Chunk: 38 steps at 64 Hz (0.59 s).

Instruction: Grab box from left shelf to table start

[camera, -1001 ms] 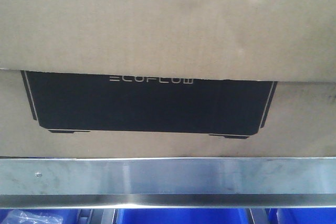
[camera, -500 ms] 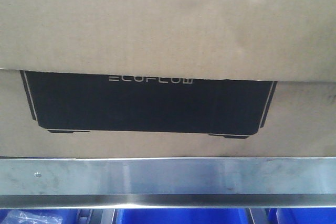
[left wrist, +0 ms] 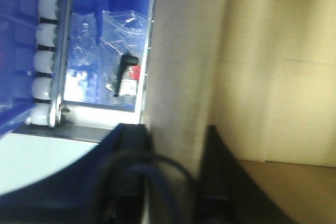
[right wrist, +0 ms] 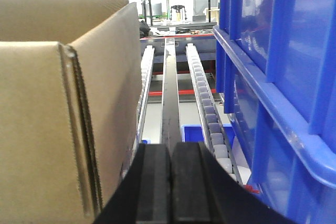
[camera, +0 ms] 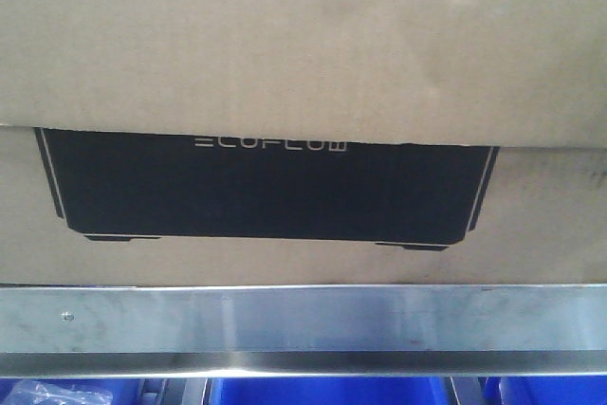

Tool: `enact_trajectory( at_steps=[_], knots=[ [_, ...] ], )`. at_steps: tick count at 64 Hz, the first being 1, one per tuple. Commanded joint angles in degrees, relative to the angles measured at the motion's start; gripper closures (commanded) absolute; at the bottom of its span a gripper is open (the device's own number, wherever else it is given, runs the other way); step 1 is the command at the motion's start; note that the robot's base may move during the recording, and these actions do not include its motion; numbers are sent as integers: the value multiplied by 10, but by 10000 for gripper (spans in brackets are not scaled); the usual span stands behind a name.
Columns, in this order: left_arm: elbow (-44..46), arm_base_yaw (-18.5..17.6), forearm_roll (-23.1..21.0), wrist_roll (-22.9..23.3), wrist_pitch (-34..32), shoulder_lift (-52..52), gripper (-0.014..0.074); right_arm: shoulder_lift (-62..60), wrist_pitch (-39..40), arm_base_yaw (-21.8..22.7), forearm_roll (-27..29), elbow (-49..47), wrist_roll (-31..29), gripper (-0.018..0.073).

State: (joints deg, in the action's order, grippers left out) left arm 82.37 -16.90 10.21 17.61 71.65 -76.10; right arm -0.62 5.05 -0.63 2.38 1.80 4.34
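In the front view the box point(camera: 303, 35) fills the upper and middle frame. Its black panel point(camera: 270, 182) with pale ECOFLOW lettering sits under an overhanging flap. The box stands on the shelf point(camera: 303, 322), whose silver rail runs across the lower frame just below the box's bottom edge. Blue bins point(camera: 322, 392) show along the bottom edge under the rail.

In the left wrist view the left hand point(left wrist: 172, 129) is at the bottom of the frame with its dark fingers point(left wrist: 131, 145) apart. A pale face of the box rises between them and spreads over the right half. Whether the fingers press on the cardboard cannot be told through the blur. In the upper left are white rollers point(left wrist: 50, 40) and a blue bin holding clear plastic bags point(left wrist: 113, 30).

In the right wrist view the right hand point(right wrist: 170, 148) is at bottom centre with its two black fingers together and nothing between them. The box's corner takes up the left of the frame, just beside the hand. A blue bin wall fills the right side. Roller tracks point(right wrist: 207, 108) run away up the middle between the two.
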Motion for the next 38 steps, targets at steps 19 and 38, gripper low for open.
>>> enact_trajectory(
  at_steps=[19, 38],
  knots=[
    [14, 2, 9, 7, 2, 18, 610, -2, 47, 2, -3, -2, -3, 534],
    [14, 2, 8, 7, 2, 18, 610, -2, 47, 2, -3, -2, -3, 534]
  ],
)
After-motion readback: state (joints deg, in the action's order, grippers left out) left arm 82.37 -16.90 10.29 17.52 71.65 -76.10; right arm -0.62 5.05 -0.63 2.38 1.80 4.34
